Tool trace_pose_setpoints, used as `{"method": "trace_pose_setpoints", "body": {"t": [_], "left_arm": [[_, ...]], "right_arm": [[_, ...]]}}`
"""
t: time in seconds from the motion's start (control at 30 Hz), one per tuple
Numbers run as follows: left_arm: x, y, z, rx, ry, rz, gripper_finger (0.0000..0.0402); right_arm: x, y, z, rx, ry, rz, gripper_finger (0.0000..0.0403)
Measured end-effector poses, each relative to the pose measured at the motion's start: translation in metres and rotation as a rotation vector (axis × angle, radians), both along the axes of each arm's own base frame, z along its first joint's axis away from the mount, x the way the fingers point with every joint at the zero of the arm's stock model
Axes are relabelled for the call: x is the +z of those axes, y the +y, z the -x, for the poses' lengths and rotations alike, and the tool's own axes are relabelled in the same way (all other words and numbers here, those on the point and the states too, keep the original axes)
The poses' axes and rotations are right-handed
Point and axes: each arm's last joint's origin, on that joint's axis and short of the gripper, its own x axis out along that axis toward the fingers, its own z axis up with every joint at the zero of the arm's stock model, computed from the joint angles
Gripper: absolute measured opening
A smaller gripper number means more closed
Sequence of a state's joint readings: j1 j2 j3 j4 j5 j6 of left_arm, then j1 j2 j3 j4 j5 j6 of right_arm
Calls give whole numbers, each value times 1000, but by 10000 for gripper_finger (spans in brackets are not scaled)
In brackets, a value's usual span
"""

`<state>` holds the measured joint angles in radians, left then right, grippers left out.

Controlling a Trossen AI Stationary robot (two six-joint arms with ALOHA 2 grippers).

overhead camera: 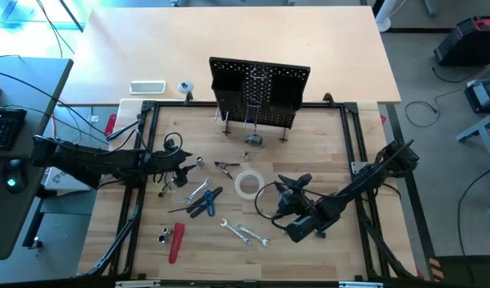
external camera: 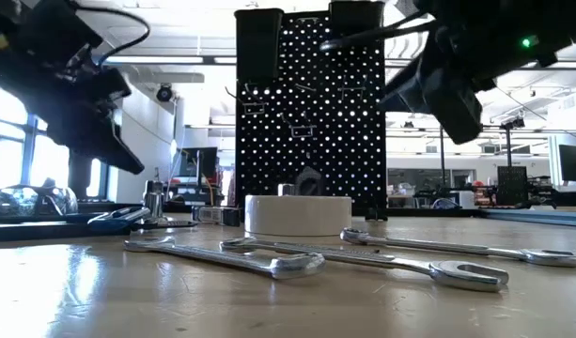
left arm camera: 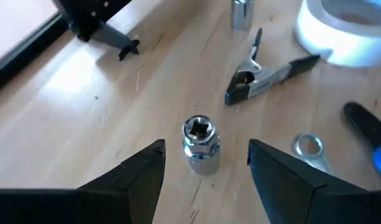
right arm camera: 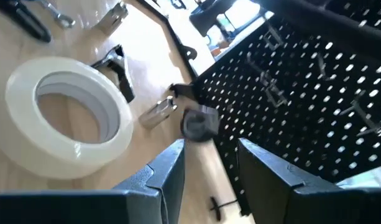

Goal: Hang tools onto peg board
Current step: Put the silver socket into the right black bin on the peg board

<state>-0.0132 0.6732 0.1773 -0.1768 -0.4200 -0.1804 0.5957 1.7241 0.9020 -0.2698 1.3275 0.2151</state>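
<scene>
Tools point(overhead camera: 205, 200) lie scattered on the counter point(overhead camera: 324, 152), one on the peg board point(overhead camera: 256, 92) already; left pincer point(left arm camera: 206, 163) apart, straddling a small upright socket point(left arm camera: 201, 144), right pincer point(right arm camera: 209, 163) apart and empty near the tape roll point(right arm camera: 66, 115); a skewed close may tip the socket and roll it away.

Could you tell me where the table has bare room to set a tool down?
Bare wood lies right of the peg board. Around the tape roll and wrenches it is crowded.
</scene>
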Motion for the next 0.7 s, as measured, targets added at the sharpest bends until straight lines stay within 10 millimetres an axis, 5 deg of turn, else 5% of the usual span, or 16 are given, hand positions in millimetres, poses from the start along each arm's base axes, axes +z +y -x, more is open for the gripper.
{"method": "trace_pose_setpoints", "body": {"t": [0.23, 0.7], "left_arm": [[-30, 0, 7, 60, -163, 77, 220], [-34, 0, 3, 64, -148, 80, 220]], "right_arm": [[-5, -1, 8, 0, 28, -52, 140], [-5, -2, 8, 3, 41, -56, 140]]}}
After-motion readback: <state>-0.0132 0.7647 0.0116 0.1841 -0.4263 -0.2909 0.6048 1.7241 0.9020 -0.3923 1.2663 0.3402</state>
